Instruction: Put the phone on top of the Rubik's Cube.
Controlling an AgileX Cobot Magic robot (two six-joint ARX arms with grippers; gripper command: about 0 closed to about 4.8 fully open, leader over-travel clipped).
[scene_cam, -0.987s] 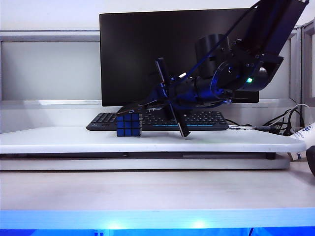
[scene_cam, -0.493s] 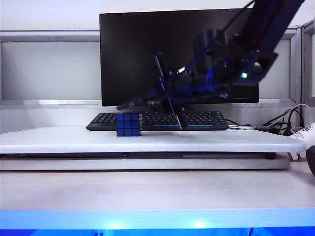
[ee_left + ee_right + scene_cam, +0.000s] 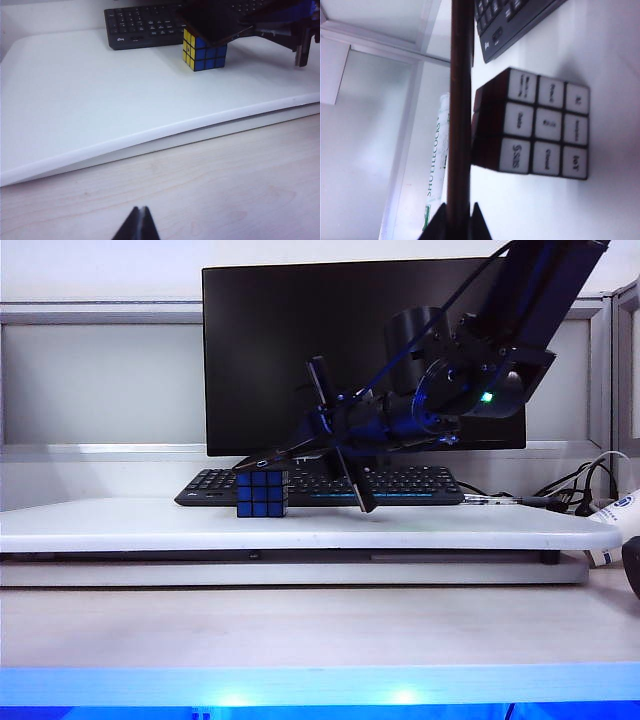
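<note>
Phone [image 3: 461, 100] clamped in right jaws over Rubik's Cube [image 3: 262, 494]; left jaws pinched together.

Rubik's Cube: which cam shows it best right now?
Left wrist view. The Rubik's Cube shows blue and yellow faces, with the phone, shut in the right gripper, over its top. The right wrist view shows a white face beside the phone's edge. The exterior view shows only its blue face. Left gripper is parked, shut.

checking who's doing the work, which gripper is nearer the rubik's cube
Right. The right gripper holds the phone just above the Rubik's Cube; the left gripper sits shut over the wooden desk, well away from it.
</note>
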